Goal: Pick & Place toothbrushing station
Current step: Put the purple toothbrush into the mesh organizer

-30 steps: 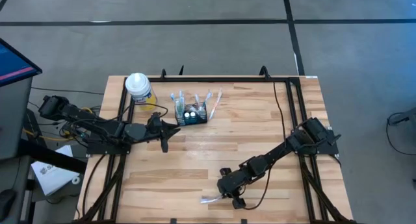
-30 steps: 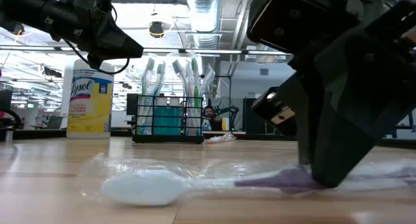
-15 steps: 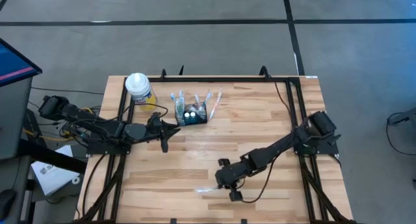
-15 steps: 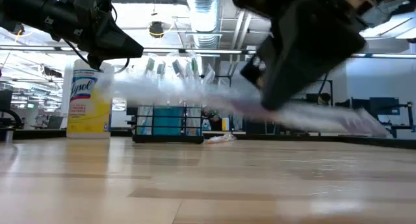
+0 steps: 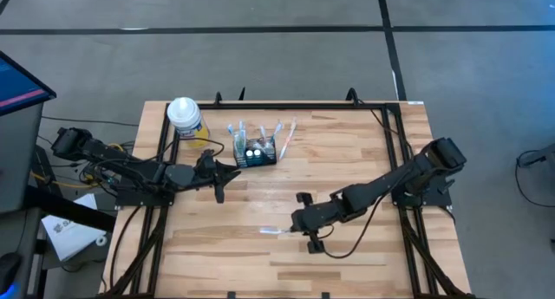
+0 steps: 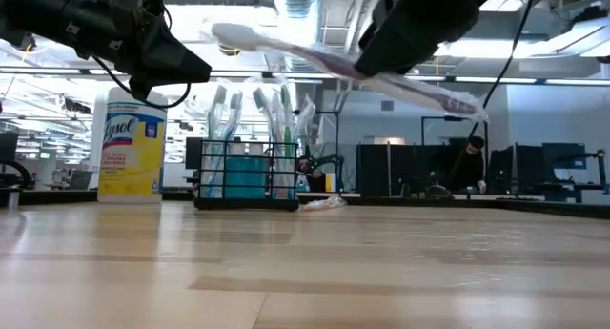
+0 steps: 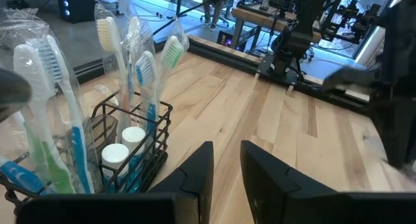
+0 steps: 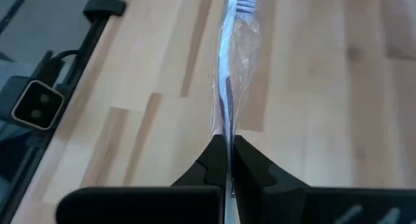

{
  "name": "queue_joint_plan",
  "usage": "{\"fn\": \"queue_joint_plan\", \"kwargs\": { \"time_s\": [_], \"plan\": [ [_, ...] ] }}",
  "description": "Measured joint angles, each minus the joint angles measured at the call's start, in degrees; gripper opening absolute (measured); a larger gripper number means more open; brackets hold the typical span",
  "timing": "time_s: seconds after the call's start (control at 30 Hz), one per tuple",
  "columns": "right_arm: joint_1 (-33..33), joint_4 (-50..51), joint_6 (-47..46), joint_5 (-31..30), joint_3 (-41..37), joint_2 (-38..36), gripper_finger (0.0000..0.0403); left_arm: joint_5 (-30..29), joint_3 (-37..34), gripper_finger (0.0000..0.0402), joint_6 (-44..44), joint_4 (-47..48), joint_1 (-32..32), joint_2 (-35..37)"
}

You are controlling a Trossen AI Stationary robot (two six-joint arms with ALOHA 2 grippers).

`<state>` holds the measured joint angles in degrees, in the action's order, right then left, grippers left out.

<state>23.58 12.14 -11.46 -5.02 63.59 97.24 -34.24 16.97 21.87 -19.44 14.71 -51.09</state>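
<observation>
The right pincer [image 5: 310,240] is clamped on a plastic-wrapped toothbrush [image 8: 229,87] and holds it clear of the table [image 5: 347,152], over the near middle; in the low view the toothbrush hangs tilted in the air, head end higher. The step in hand looks like the carry: the brush is picked up and not yet placed. The toothbrushing station [image 5: 254,150], a black wire caddy, stands toward the far side of the table, well apart from the right pincer, just beside a yellow canister [image 6: 132,144] with a white lid. It already holds several wrapped toothbrushes [image 7: 123,74] standing upright and two small white-capped bottles [image 7: 123,152].

The next move probably calls for carrying the brush across to the caddy, turning it upright and lowering it into a free gap among the others.

The left pincer [image 7: 224,169] hovers near the caddy, its fingers [image 7: 198,169] slightly apart with nothing between them.

The canister's label reads "Lysol"; the smaller print below cannot be read.
</observation>
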Motion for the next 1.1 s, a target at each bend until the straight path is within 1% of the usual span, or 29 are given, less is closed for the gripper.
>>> {"fn": "queue_joint_plan", "kwargs": {
  "time_s": [0.27,0.37,0.5,0.67,0.83,1.1],
  "plan": [
    [-0.8,3.3,1.6,-4.0,0.0,-4.3,0.0000,0.0,0.0,0.0071,-0.1,-0.4,0.0,0.0],
    [-1.4,4.4,2.5,-4.3,-0.1,-5.5,0.0000,0.0,0.0,0.0071,-0.2,-0.5,0.0,0.0],
    [-2.5,4.2,3.1,-5.7,-0.8,-7.2,0.0001,0.0,0.0,0.0071,-0.2,-0.9,0.0,0.0],
    [-4.6,3.6,4.0,-7.4,-2.8,-11.2,0.0004,0.0,0.0,0.0071,-0.2,-1.3,0.0,0.0],
    [-6.4,2.6,5.0,-8.4,-2.9,-14.3,0.0003,0.0,0.0,0.0071,-0.2,-1.8,0.0,0.0],
    [-8.3,0.4,7.2,-8.4,-2.9,-15.7,0.0002,0.0,0.0,0.0071,-0.6,-6.1,0.0,0.0]
  ]
}}
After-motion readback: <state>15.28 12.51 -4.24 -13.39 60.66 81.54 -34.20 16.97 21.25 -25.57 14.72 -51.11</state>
